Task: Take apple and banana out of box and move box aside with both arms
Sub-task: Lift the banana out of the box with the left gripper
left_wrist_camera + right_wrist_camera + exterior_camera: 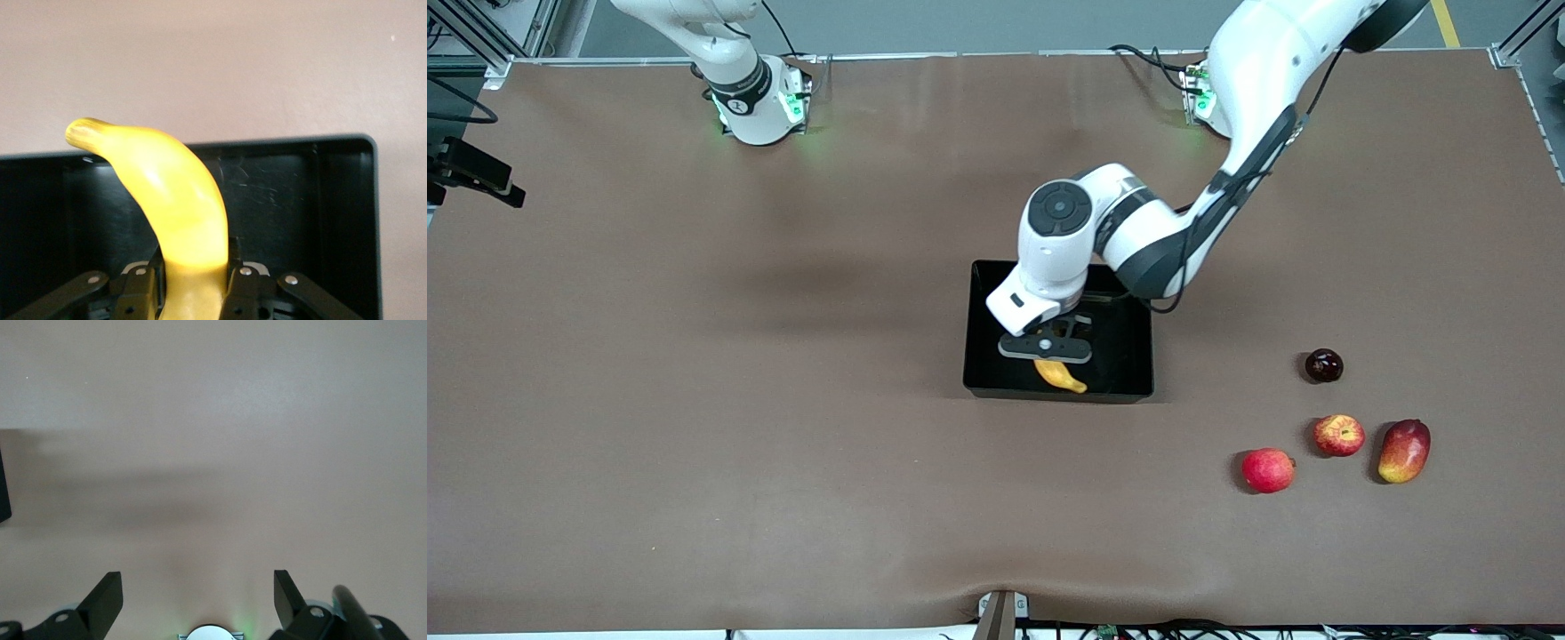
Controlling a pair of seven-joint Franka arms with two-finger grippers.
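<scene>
The yellow banana [1060, 375] is over the inside of the black box [1120, 356], at the side nearest the front camera. My left gripper [1049, 358] is above the box and is shut on the banana. In the left wrist view the banana [173, 200] sits between both fingers [137, 293] of the left gripper [193, 283], its tip pointing past the box wall [287, 143]. The red apple with yellow patches [1338, 435] lies on the table toward the left arm's end. My right gripper [198, 587] waits open over bare brown table, holding nothing.
Beside the apple lie a plain red round fruit [1267, 469], a red and yellow mango-like fruit [1404, 451] and a dark round fruit [1323, 365]. The right arm's base [760, 107] stands at the table's top edge. A brown mat covers the table.
</scene>
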